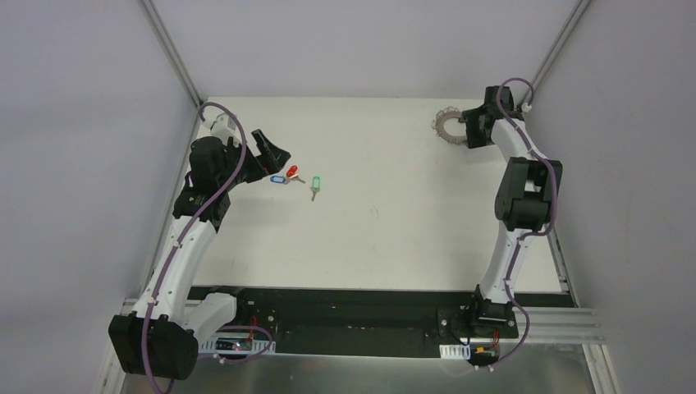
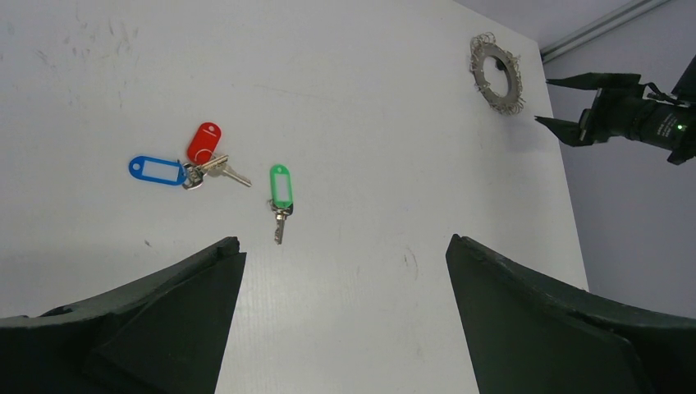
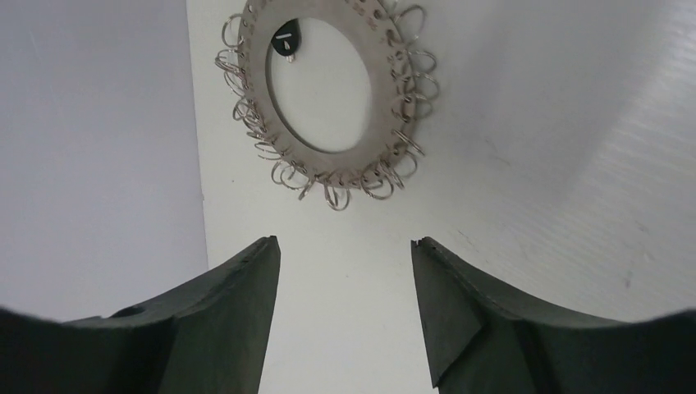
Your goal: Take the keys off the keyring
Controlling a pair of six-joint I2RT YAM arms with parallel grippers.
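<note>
The keyring [image 1: 447, 125], a flat silver ring with a frilly edge of wire loops, lies at the table's far right; it also shows in the right wrist view [image 3: 328, 90] and the left wrist view [image 2: 497, 72]. My right gripper [image 3: 345, 246] is open and empty just short of it. A green-tagged key [image 2: 281, 190] lies loose on the table, as do a red-tagged key [image 2: 203, 144] and a blue-tagged key [image 2: 157, 170] bunched together. My left gripper [image 2: 345, 246] is open and empty near them [image 1: 275, 156]. No yellow tag shows.
A small black teardrop piece [image 3: 285, 39] sits at the keyring's inner edge. The white table [image 1: 369, 238] ends at grey walls left, right and back. The right arm's gripper shows in the left wrist view [image 2: 624, 115].
</note>
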